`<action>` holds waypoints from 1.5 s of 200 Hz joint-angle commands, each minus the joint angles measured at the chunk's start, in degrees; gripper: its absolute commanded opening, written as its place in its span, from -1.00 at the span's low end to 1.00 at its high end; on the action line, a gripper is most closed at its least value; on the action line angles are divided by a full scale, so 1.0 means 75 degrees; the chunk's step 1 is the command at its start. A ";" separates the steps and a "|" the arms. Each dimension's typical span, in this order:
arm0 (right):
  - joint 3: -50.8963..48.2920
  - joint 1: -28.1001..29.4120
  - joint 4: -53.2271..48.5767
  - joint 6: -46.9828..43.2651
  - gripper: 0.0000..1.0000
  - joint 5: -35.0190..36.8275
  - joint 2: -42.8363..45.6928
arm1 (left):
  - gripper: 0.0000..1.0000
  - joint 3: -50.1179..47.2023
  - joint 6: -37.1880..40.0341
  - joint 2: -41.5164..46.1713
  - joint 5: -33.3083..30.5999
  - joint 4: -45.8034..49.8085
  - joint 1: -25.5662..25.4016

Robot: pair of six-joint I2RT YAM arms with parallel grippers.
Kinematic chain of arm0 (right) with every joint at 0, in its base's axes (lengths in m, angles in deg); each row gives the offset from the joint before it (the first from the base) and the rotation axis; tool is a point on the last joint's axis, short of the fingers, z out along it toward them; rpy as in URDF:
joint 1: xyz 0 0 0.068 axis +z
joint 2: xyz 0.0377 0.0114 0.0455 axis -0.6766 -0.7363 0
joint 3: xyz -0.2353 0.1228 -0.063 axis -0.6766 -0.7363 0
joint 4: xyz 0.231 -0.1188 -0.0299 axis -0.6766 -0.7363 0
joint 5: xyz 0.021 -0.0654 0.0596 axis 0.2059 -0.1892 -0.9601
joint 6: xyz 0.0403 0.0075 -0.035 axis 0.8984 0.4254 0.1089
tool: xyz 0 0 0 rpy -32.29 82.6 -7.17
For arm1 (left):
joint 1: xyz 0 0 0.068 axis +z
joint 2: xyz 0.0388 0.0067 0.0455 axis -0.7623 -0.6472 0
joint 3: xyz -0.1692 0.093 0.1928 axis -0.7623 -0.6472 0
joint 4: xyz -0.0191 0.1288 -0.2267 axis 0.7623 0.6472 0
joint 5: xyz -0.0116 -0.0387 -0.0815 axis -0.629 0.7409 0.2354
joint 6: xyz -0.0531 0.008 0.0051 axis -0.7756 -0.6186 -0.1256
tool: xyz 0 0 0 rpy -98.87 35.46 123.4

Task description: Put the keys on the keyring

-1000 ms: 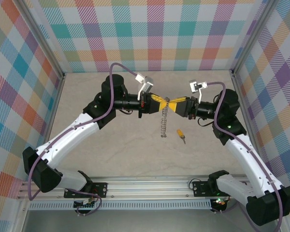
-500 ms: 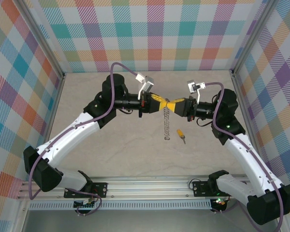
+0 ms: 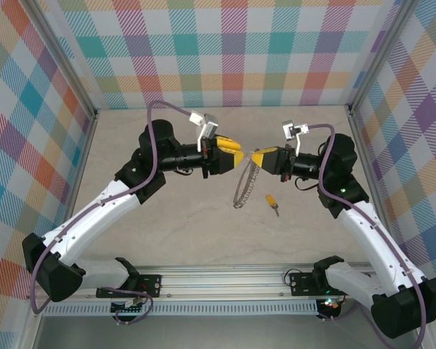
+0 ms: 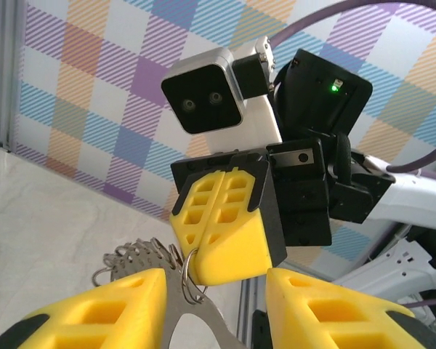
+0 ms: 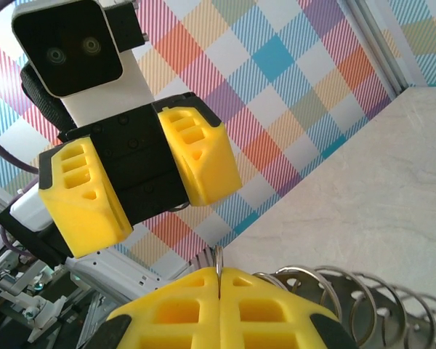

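The right jaws were shut on the keyring point(image 3: 241, 190), hanging it over the tabletop point(image 3: 189, 233), probably to free its loops. The left jaws stood part open, empty, nearby; the key point(image 3: 273, 204) lay below.

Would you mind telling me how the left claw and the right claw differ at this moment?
The left claw stands open, while the right claw is shut. The left claw grips nothing, whereas the right claw pinches the rim of the keyring, which hangs below it. Both are yellow-tipped and face each other, nearly tip to tip.
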 commanded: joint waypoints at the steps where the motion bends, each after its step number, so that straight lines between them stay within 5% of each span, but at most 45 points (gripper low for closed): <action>1: 0.0000 0.0052 0.0840 0.0054 -1.00 0.0075 0.0198 | -0.19 -0.0279 -0.0694 0.0075 -0.0136 -0.0978 0.0083; 75: -0.0168 0.0053 0.1900 0.0694 -1.00 0.0401 0.0244 | -0.33 -0.0603 -0.1863 -0.0338 -0.0136 -0.2441 0.0041; 248: -0.0207 0.0051 0.2270 0.0960 -1.00 0.0489 0.0072 | -0.33 -0.0083 -0.2093 -0.1018 0.0125 -0.3023 -0.0322; 300: -0.0239 0.0057 0.2154 0.0871 -1.00 0.0604 0.0079 | -0.16 -0.0198 -0.2071 -0.0917 0.0018 -0.3078 -0.0321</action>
